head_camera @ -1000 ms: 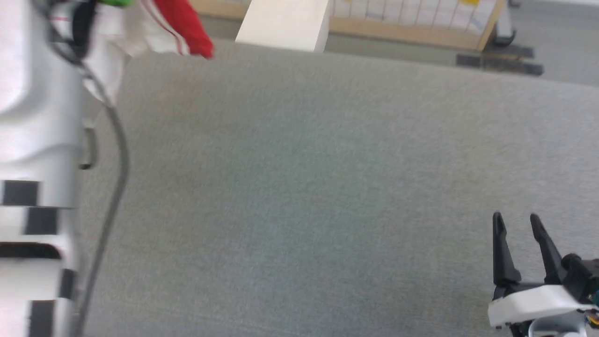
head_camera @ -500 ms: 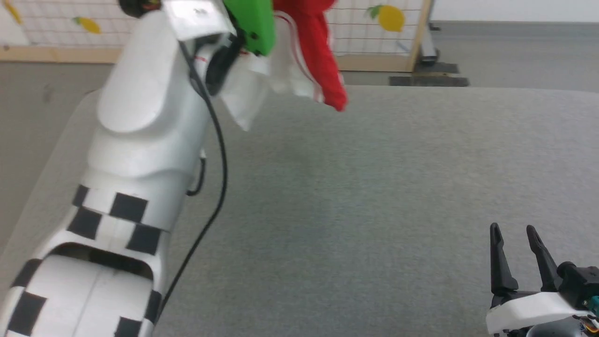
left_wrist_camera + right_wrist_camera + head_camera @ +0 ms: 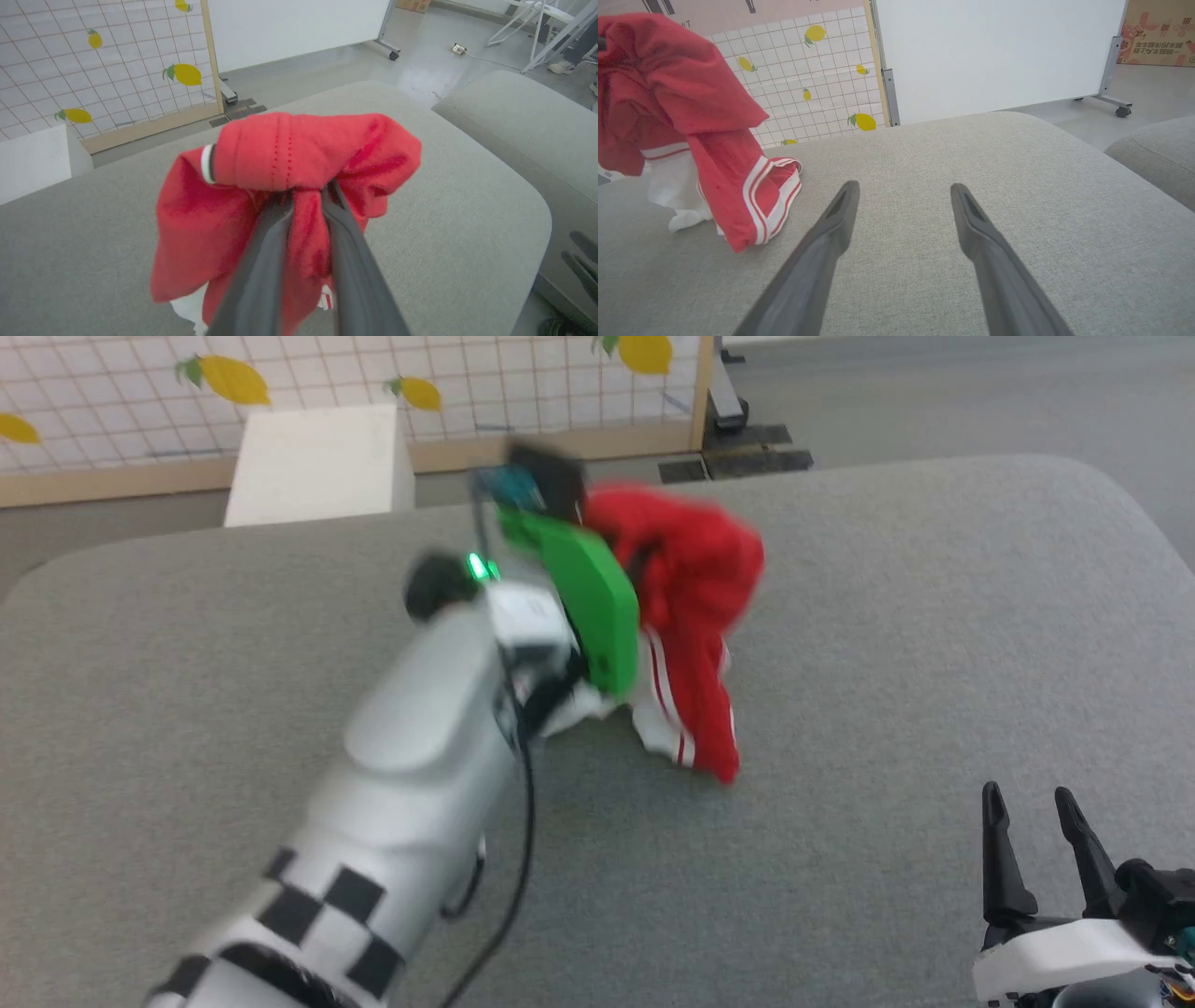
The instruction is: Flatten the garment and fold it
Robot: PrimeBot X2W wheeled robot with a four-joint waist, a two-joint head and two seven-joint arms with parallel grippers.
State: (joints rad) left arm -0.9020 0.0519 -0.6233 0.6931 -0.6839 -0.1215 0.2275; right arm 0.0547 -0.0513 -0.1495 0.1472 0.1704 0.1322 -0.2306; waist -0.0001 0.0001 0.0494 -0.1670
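The red garment [image 3: 299, 154] is bunched up in a ball and held up over the soft gray tabletop [image 3: 887, 616]. The left gripper [image 3: 306, 189] has its jaws shut tight on a pinch of the red cloth, and their tips are lost in the folds. In the head view the green cover [image 3: 583, 597] on the left arm hides that grip, and the picture is blurry there. A white sleeve [image 3: 672, 191] and a striped edge hang down and touch the tabletop. Any print is hidden in the folds. The right gripper [image 3: 1032, 798] is partly cut off at the near right corner. Its jaws are wide open and hold nothing, well apart from the garment.
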